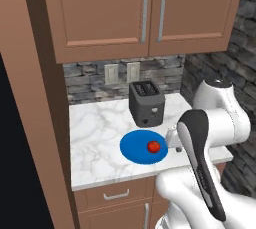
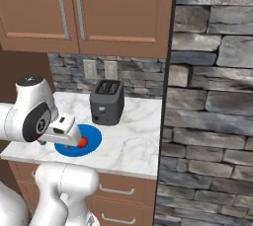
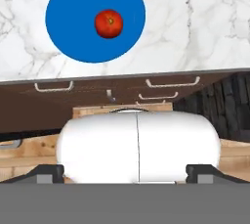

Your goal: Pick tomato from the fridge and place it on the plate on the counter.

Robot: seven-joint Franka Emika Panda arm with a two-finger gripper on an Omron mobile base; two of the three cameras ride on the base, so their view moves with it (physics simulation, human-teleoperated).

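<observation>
The red tomato (image 1: 153,146) (image 2: 82,142) (image 3: 108,23) rests on the blue plate (image 1: 132,148) (image 2: 94,136) (image 3: 68,17), a little off its centre. The plate lies flat on the white marble counter (image 1: 95,133) (image 3: 195,22), in front of the toaster. My gripper (image 3: 125,173) (image 2: 74,140) hangs above the plate's near side and the counter's front edge, looking down. It is open, with its tips spread wide and nothing between them. The fridge is out of view.
A dark toaster (image 1: 146,103) (image 2: 106,101) stands behind the plate against the stone backsplash. Wooden upper cabinets (image 1: 145,13) hang overhead. A stone wall (image 2: 212,96) closes the counter's right end. Drawers with handles (image 3: 171,82) sit under the counter edge.
</observation>
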